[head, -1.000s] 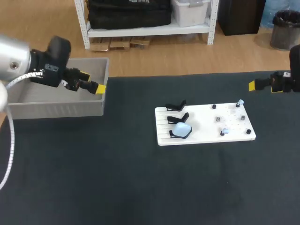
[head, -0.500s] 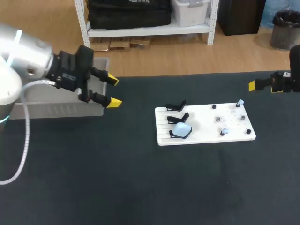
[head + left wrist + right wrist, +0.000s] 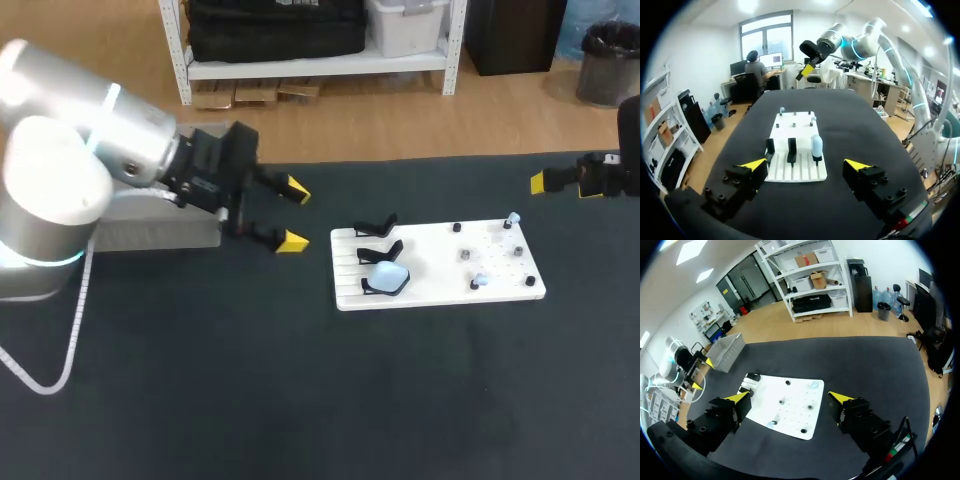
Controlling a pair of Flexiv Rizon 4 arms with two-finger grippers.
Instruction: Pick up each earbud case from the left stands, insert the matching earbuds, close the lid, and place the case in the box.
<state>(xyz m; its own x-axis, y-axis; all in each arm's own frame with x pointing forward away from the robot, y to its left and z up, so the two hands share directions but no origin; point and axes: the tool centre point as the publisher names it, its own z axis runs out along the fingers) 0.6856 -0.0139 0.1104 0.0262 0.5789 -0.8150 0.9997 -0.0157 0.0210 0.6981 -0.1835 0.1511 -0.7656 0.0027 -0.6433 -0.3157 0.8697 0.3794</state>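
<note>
A light blue earbud case [image 3: 386, 277] sits on the front stand of the white board [image 3: 435, 270]. Behind it, two black stands [image 3: 378, 238] are empty. Small light blue [image 3: 513, 217] earbuds rest on the board's right half. My left gripper [image 3: 293, 215] hangs open and empty just left of the board. In its wrist view the gripper [image 3: 805, 164] faces the stands, with the case [image 3: 816, 146] ahead and the board [image 3: 799, 131] beyond. My right gripper [image 3: 789, 397] is open and empty, well off the board [image 3: 790, 415], near the table's right edge [image 3: 545, 182].
A grey box [image 3: 145, 232] stands at the table's back left, largely hidden behind my left arm; the right wrist view shows the box [image 3: 727, 351] beyond the board. Dark table surface [image 3: 300, 400] spreads in front of the board.
My left arm has swung right from over the grey box to just left of the board, its gripper staying open. The right arm has not moved.
</note>
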